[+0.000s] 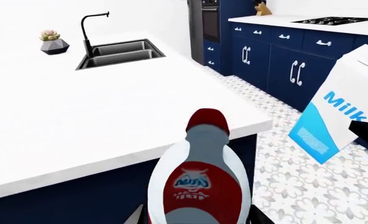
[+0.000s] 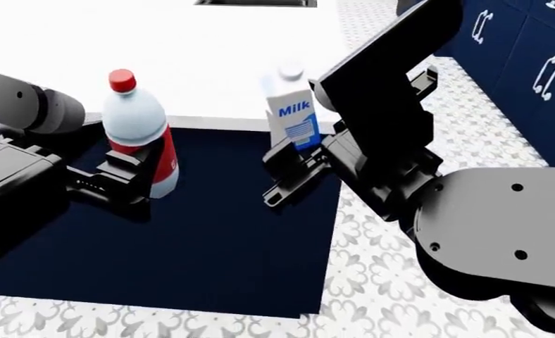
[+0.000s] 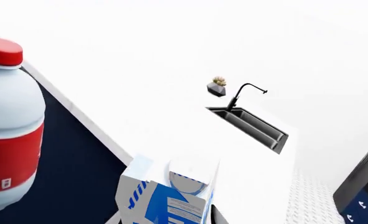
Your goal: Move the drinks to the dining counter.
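Red-capped bottle [image 2: 136, 134] sits clamped in the left gripper [image 2: 117, 179]; the right gripper [image 2: 291, 165] grasps the carton [image 2: 291, 113] reading "Milk", both just off the dining counter [image 2: 212, 63] edge.

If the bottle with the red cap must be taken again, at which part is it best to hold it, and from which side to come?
Grip the bottle at its labelled middle, coming level from the robot's side, as the left gripper does now. The body there looks straight and wide, while the shoulder narrows toward the red cap, so jaws would probably slip higher up. It stands upright, so a sideways approach suits it.
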